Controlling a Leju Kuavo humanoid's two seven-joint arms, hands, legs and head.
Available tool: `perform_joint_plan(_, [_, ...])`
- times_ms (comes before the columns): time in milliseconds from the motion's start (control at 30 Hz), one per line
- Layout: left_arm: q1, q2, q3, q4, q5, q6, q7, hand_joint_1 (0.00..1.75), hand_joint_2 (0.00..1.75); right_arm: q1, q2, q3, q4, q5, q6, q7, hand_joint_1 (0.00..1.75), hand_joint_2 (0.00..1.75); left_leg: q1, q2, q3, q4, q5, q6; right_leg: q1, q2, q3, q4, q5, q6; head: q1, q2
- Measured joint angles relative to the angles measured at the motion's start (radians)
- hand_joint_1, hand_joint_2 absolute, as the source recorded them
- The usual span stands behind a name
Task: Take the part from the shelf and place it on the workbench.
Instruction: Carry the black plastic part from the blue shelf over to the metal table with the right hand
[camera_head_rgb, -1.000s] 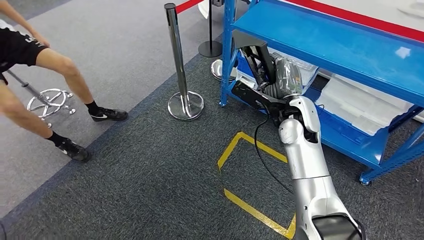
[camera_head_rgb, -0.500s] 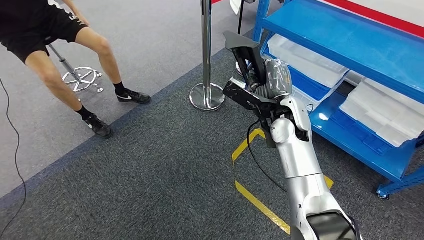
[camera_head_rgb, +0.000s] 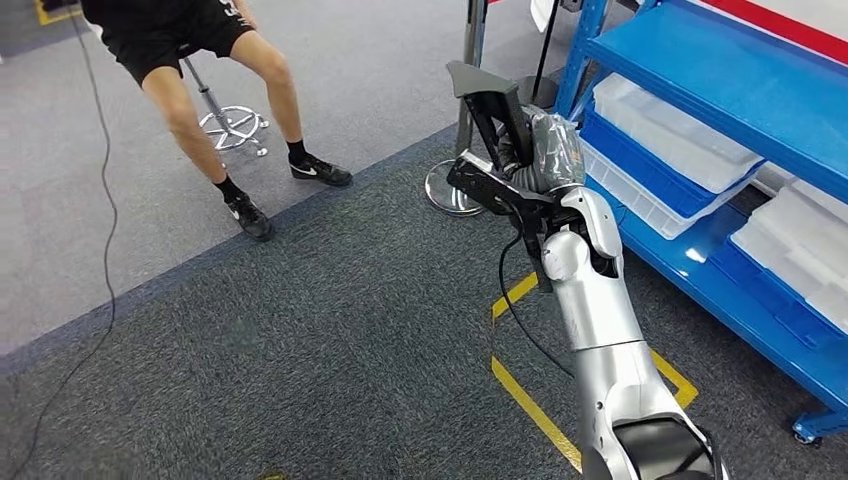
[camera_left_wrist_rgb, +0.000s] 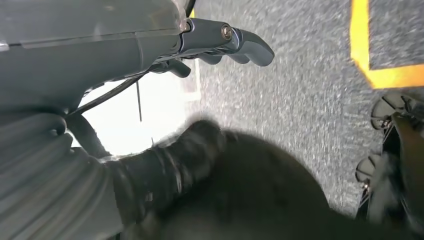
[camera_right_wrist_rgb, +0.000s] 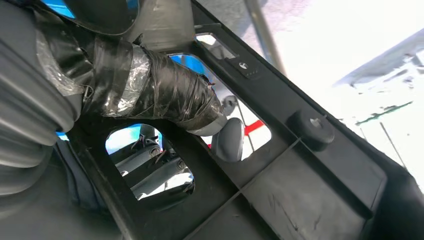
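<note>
Blue shelf (camera_head_rgb: 720, 75), white trays (camera_head_rgb: 668, 130) inside

We see open carpet (camera_head_rgb: 300, 340) to the left of our right hand (camera_head_rgb: 545, 150) and the black part (camera_head_rgb: 495, 140) it grips. The blue shelf (camera_head_rgb: 720, 90) crowds its right, a chrome post base (camera_head_rgb: 445, 190) stands just behind, and a seated person (camera_head_rgb: 200, 60) sits well apart.

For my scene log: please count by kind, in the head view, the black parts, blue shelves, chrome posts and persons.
black part: 1
blue shelf: 1
chrome post: 1
person: 1
Total: 4
</note>
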Motion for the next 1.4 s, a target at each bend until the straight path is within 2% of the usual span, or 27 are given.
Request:
perform_joint_plan(67, [0.001,0.000,0.005,0.000,0.006,-0.001,-0.003,0.00,1.75,-0.002,0.001,0.000,0.002,0.000,-0.001,-0.004,1.75,1.75,-0.011,-0.003,0.003,-0.030,0.007,0.015,-0.006,-0.023,0.005,-0.013,0.011,0.012,0.000,0.000])
perform_joint_plan(100, [0.003,-0.001,0.008,0.000,0.009,-0.002,-0.005,0.00,1.75,-0.002,0.002,0.000,0.003,0.000,-0.001,-0.006,1.75,1.75,-0.012,-0.014,0.007,-0.048,0.020,0.020,-0.008,-0.020,0.007,-0.016,0.013,0.017,0.000,0.000])
perform_joint_plan(167, [0.003,-0.004,0.012,0.000,0.012,-0.005,-0.009,0.00,1.75,-0.005,-0.001,0.000,0.005,0.001,-0.002,-0.009,1.75,1.75,-0.005,-0.033,0.017,-0.082,0.049,0.031,-0.009,0.032,-0.005,0.016,-0.017,0.024,0.001,0.000])
perform_joint_plan(233, [0.000,-0.008,0.016,0.000,0.011,-0.010,-0.012,0.00,1.75,-0.005,-0.006,0.000,0.010,0.001,-0.003,-0.012,1.75,1.75,0.001,-0.052,0.010,-0.090,0.066,0.034,-0.009,0.092,-0.048,0.123,-0.084,0.029,0.001,0.000])
perform_joint_plan(300, [-0.001,-0.012,0.018,0.000,0.011,-0.012,-0.013,0.00,1.75,-0.001,-0.011,0.000,0.015,0.001,-0.003,-0.011,1.75,1.75,0.003,-0.077,-0.008,-0.076,0.069,0.034,-0.011,0.106,-0.082,0.216,-0.123,0.036,0.001,0.000])
perform_joint_plan(333, [-0.001,-0.013,0.018,0.000,0.009,-0.012,-0.014,0.00,1.75,0.001,-0.013,0.000,0.018,0.001,-0.003,-0.011,1.75,1.75,0.005,-0.091,-0.019,-0.064,0.069,0.032,-0.012,0.107,-0.077,0.218,-0.116,0.039,0.001,0.000])
perform_joint_plan(400, [0.000,-0.014,0.018,0.000,0.005,-0.012,-0.015,0.00,1.75,0.002,-0.013,0.000,0.021,0.002,-0.004,-0.011,1.75,1.75,0.011,-0.118,-0.042,-0.033,0.064,0.023,-0.019,0.116,-0.022,0.125,-0.073,0.049,0.001,0.000])
perform_joint_plan(433, [0.000,-0.015,0.019,0.000,0.003,-0.011,-0.015,0.00,1.75,0.001,-0.013,0.000,0.022,0.003,-0.004,-0.011,1.75,1.75,0.013,-0.130,-0.057,-0.014,0.059,0.015,-0.022,0.134,0.005,0.075,-0.059,0.054,0.002,0.000])
perform_joint_plan(500, [-0.001,-0.014,0.019,0.000,-0.001,-0.007,-0.016,0.00,1.75,0.001,-0.013,0.001,0.023,0.004,-0.004,-0.012,1.75,1.75,0.014,-0.150,-0.083,0.018,0.053,0.002,-0.024,0.158,0.023,0.033,-0.056,0.046,0.002,0.000])
perform_joint_plan(567, [0.002,-0.014,0.020,0.000,-0.006,0.001,-0.017,0.00,1.75,0.004,-0.013,0.002,0.025,0.005,-0.005,-0.012,1.75,1.75,0.014,-0.167,-0.098,0.029,0.057,-0.005,-0.021,0.148,0.015,0.039,-0.055,0.027,0.002,0.000])
perform_joint_plan(600, [0.005,-0.013,0.020,0.000,-0.008,0.006,-0.017,0.00,1.75,0.004,-0.011,0.002,0.026,0.006,-0.006,-0.012,1.75,1.75,0.014,-0.164,-0.103,0.031,0.056,-0.009,-0.020,0.138,0.014,0.037,-0.052,0.021,0.002,0.000])
perform_joint_plan(667, [0.007,-0.013,0.021,0.000,-0.012,0.017,-0.018,0.00,1.75,0.003,-0.005,0.002,0.026,0.010,-0.010,-0.012,1.75,1.75,0.015,-0.129,-0.122,0.069,0.033,-0.019,-0.022,0.120,0.015,0.033,-0.047,0.010,0.000,0.000])
perform_joint_plan(733, [0.004,-0.013,0.022,0.000,-0.014,0.025,-0.019,0.00,1.75,0.002,0.003,0.004,0.028,0.019,-0.016,-0.011,1.75,1.75,0.018,-0.084,-0.169,0.172,-0.022,-0.028,-0.019,0.103,0.016,0.031,-0.045,0.006,-0.003,0.000])
perform_joint_plan(800, [0.003,-0.013,0.023,0.000,-0.014,0.028,-0.020,0.00,1.75,0.002,0.009,0.006,0.031,0.025,-0.020,-0.010,1.75,1.75,0.020,-0.069,-0.217,0.278,-0.062,-0.029,-0.014,0.080,0.015,0.031,-0.045,0.005,-0.003,0.000])
perform_joint_plan(833, [0.002,-0.013,0.023,0.000,-0.014,0.027,-0.020,0.00,1.75,0.002,0.014,0.007,0.034,0.026,-0.022,-0.009,1.75,1.75,0.020,-0.068,-0.221,0.290,-0.059,-0.026,-0.012,0.068,0.015,0.031,-0.045,0.004,-0.003,0.000])
perform_joint_plan(867, [0.002,-0.013,0.024,0.000,-0.014,0.025,-0.020,0.00,1.75,0.002,0.020,0.007,0.036,0.028,-0.023,-0.008,1.75,1.75,0.018,-0.066,-0.205,0.263,-0.040,-0.020,-0.010,0.057,0.015,0.030,-0.046,0.004,-0.003,0.000])
perform_joint_plan(900, [0.002,-0.013,0.025,0.000,-0.012,0.020,-0.020,0.00,1.75,-0.001,0.030,0.007,0.039,0.031,-0.025,-0.006,1.75,1.75,0.013,-0.057,-0.170,0.202,-0.009,-0.012,-0.008,0.047,0.016,0.030,-0.046,0.003,-0.003,0.000])
perform_joint_plan(967, [0.001,-0.013,0.025,0.000,-0.010,0.008,-0.022,0.00,1.75,-0.009,0.050,0.008,0.045,0.039,-0.031,-0.004,1.75,1.75,-0.004,-0.014,-0.097,0.068,0.029,0.003,-0.007,0.029,0.019,0.024,-0.046,0.004,-0.003,0.000])
perform_joint_plan(1033, [0.000,-0.013,0.026,0.000,-0.008,0.000,-0.025,0.00,1.75,-0.016,0.063,0.012,0.052,0.043,-0.035,0.000,1.75,1.75,-0.020,0.007,-0.069,0.008,0.036,0.014,-0.007,0.008,0.023,0.014,-0.043,0.009,-0.003,0.000])
perform_joint_plan(1100, [0.002,-0.013,0.027,0.000,-0.007,-0.002,-0.028,0.00,1.75,-0.022,0.074,0.016,0.059,0.044,-0.037,0.006,1.75,1.75,-0.021,-0.019,-0.062,-0.013,0.048,0.021,-0.008,-0.010,0.028,0.005,-0.042,0.017,-0.003,0.000])
perform_joint_plan(1133, [0.002,-0.014,0.027,0.000,-0.008,-0.003,-0.029,0.00,1.75,-0.024,0.079,0.017,0.062,0.045,-0.038,0.008,1.75,1.75,-0.018,-0.031,-0.056,-0.027,0.055,0.023,-0.009,0.000,0.029,0.008,-0.046,0.021,-0.002,0.000])
perform_joint_plan(1167, [0.002,-0.014,0.027,0.000,-0.009,-0.005,-0.031,0.00,1.75,-0.027,0.083,0.018,0.065,0.046,-0.040,0.008,1.75,1.75,-0.015,-0.042,-0.049,-0.039,0.063,0.027,-0.010,0.023,0.022,0.025,-0.058,0.023,-0.002,0.000])
perform_joint_plan(1233, [0.000,-0.017,0.027,0.000,-0.016,-0.010,-0.035,0.00,1.75,-0.033,0.081,0.021,0.071,0.047,-0.044,0.009,1.75,1.75,-0.011,-0.062,-0.041,-0.051,0.070,0.032,-0.010,0.081,-0.020,0.115,-0.106,0.026,-0.002,0.000])
perform_joint_plan(1300, [-0.002,-0.019,0.027,0.000,-0.025,-0.019,-0.039,0.00,1.75,-0.034,0.067,0.023,0.073,0.045,-0.049,0.010,1.75,1.75,-0.010,-0.088,-0.042,-0.047,0.069,0.036,-0.008,0.103,-0.077,0.226,-0.145,0.030,-0.002,0.000])
perform_joint_plan(1333, [-0.001,-0.020,0.027,0.000,-0.027,-0.026,-0.041,0.00,1.75,-0.030,0.054,0.023,0.071,0.041,-0.051,0.008,1.75,1.75,-0.009,-0.104,-0.043,-0.043,0.068,0.037,-0.009,0.106,-0.090,0.249,-0.142,0.033,-0.002,0.000])
perform_joint_plan(1367, [-0.001,-0.021,0.027,0.000,-0.028,-0.036,-0.045,0.00,1.75,-0.023,0.038,0.022,0.065,0.034,-0.051,0.004,1.75,1.75,-0.008,-0.120,-0.044,-0.038,0.066,0.037,-0.010,0.108,-0.087,0.236,-0.121,0.036,-0.002,0.000])
perform_joint_plan(1400, [0.000,-0.021,0.027,0.000,-0.027,-0.046,-0.050,0.00,1.75,-0.013,0.016,0.019,0.053,0.025,-0.050,-0.004,1.75,1.75,-0.006,-0.136,-0.045,-0.030,0.063,0.036,-0.011,0.112,-0.066,0.187,-0.085,0.038,-0.002,0.000])
